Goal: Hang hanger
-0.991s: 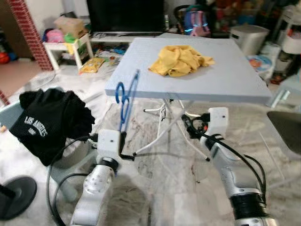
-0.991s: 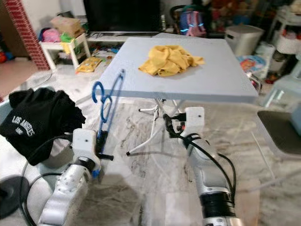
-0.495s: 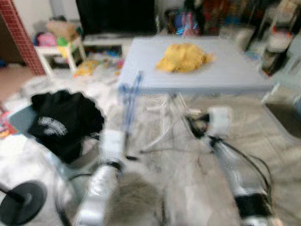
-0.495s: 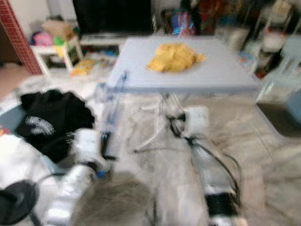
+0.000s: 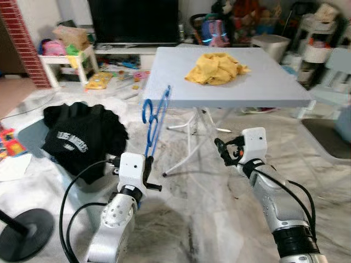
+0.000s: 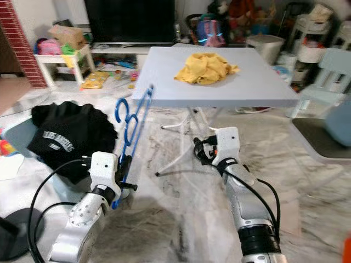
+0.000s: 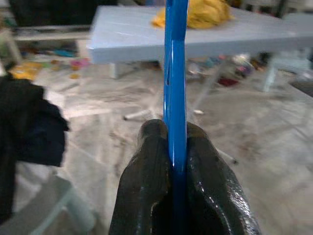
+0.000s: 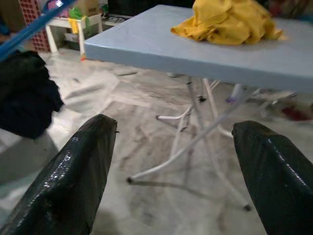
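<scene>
since a second ago the camera has pulled back and swung a little, so the table [image 5: 164, 82] sits farther off and more of the cluttered room shows, while both arms keep their pose. left gripper [image 5: 147, 174] stays clamped on the lower end of the blue hanger [image 5: 154, 121], its two black fingers [image 7: 146, 186] pressed tight on either side of the thin bar, the hanger standing nearly upright with one tip up beside the table's near corner and its hook sticking out to the left. right gripper [image 5: 226, 151] hangs in front of the table legs with its fingers [image 8: 78, 166] spread wide, holding nothing. yellow cloth [image 5: 216, 67] lies bunched on the tabletop, a black shirt [image 5: 79, 137] is heaped over a low seat to the robot's left, and a television [image 5: 134, 22] stands against the far wall.

no rail or rod is visible yet, so the robot probably has more walking to do. the risks: the tall hanger could catch the table edge during a turn, or pivot in the narrow pinch and arrive with its hook at the wrong angle. the cluttered floor, with cloth and toys about, could also trip a step.
</scene>
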You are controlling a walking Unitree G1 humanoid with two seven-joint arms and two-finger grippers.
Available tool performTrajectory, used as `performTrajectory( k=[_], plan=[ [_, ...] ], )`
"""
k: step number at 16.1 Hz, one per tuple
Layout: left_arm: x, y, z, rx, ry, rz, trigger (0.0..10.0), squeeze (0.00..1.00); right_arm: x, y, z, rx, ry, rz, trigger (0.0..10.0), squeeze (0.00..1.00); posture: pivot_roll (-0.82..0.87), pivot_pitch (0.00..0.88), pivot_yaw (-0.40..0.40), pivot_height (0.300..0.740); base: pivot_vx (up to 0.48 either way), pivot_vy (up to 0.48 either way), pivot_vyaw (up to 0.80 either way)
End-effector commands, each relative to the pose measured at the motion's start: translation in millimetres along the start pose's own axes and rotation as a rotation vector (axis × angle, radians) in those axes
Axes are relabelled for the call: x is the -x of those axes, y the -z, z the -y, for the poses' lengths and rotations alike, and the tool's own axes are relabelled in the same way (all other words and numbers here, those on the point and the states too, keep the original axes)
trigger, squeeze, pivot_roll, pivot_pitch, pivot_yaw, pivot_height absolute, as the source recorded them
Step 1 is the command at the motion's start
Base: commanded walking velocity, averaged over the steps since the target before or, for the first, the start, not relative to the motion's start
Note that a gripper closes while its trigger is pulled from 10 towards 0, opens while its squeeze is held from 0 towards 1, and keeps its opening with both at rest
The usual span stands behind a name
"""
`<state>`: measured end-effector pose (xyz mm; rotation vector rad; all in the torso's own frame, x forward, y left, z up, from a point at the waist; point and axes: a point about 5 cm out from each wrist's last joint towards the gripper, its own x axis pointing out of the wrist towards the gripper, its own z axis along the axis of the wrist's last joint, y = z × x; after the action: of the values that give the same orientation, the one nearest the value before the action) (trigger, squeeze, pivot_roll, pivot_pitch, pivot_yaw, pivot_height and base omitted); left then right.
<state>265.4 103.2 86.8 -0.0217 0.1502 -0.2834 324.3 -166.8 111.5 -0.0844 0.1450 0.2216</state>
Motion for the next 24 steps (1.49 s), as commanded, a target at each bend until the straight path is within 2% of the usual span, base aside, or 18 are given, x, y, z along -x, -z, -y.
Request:
performTrajectory(
  k=[1,2,4,5,7,9,12,16,18,20,22,24],
  plan=[
    [-0.3,8.5,-0.3,0.025,0.078,-0.080,10.0,0.00,-4.7,-11.2,1.1,0.071,-0.025,0.036,10.0,0.00,-0.06,0.000,0.011,0.740,0.000,0.000,0.00],
    [2.0,20.2,-6.1,0.033,0.153,-0.184,10.0,0.00,-4.9,-15.4,8.5,0.107,-0.038,0.046,10.0,0.00,-0.06,0.000,0.010,0.740,0.000,0.000,0.00],
    [10.6,30.1,-20.3,-0.033,0.280,-0.283,10.0,0.00,-4.6,-21.3,21.5,0.125,-0.102,0.053,10.0,0.00,-0.06,0.000,0.011,0.740,0.000,0.000,0.00],
    [16.1,31.4,-22.9,-0.128,0.368,-0.297,10.0,0.00,0.5,-17.5,19.5,0.200,-0.254,0.008,10.0,0.00,-0.06,0.000,0.013,0.740,0.000,0.000,0.00],
    [25.0,32.8,-16.4,-0.148,0.509,-0.336,10.0,0.00,9.8,-13.6,24.6,0.390,-0.409,-0.032,10.0,0.00,-0.06,0.000,0.016,0.740,0.000,0.000,0.00],
    [31.7,35.0,-11.5,-0.205,0.607,-0.359,10.0,0.00,17.6,-14.6,31.6,0.506,-0.544,-0.067,10.0,0.00,-0.07,0.000,0.019,0.740,0.000,0.000,0.00],
    [40.4,38.5,-5.5,-0.276,0.735,-0.384,10.0,0.00,30.3,-19.9,48.3,0.722,-0.795,-0.219,10.0,0.00,-0.07,0.000,0.019,0.740,0.000,0.000,0.00],
    [44.0,37.4,0.1,-0.318,0.793,-0.385,10.0,0.00,33.1,-21.7,49.7,0.826,-0.941,-0.310,10.0,0.00,-0.07,0.000,0.020,0.740,0.000,0.000,0.00],
    [42.8,35.6,5.1,-0.349,0.816,-0.365,10.0,0.00,32.0,-15.4,40.9,0.899,-1.041,-0.356,10.0,0.00,-0.07,0.000,0.017,0.740,0.000,0.000,0.00],
    [41.2,32.7,9.5,-0.353,0.824,-0.346,10.0,0.00,31.2,-5.7,36.1,0.935,-1.073,-0.393,10.0,0.00,-0.07,0.000,0.015,0.740,0.000,0.000,0.00],
    [40.0,26.8,16.4,-0.362,0.840,-0.316,10.0,0.00,32.1,14.3,34.7,0.969,-1.110,-0.481,10.0,0.00,-0.07,0.000,0.013,0.740,0.000,0.000,0.00],
    [38.6,23.7,19.8,-0.360,0.844,-0.299,10.0,0.00,27.2,22.0,30.8,0.977,-1.093,-0.486,10.0,0.00,-0.07,0.000,0.010,0.740,0.000,0.000,0.00]
  ],
)
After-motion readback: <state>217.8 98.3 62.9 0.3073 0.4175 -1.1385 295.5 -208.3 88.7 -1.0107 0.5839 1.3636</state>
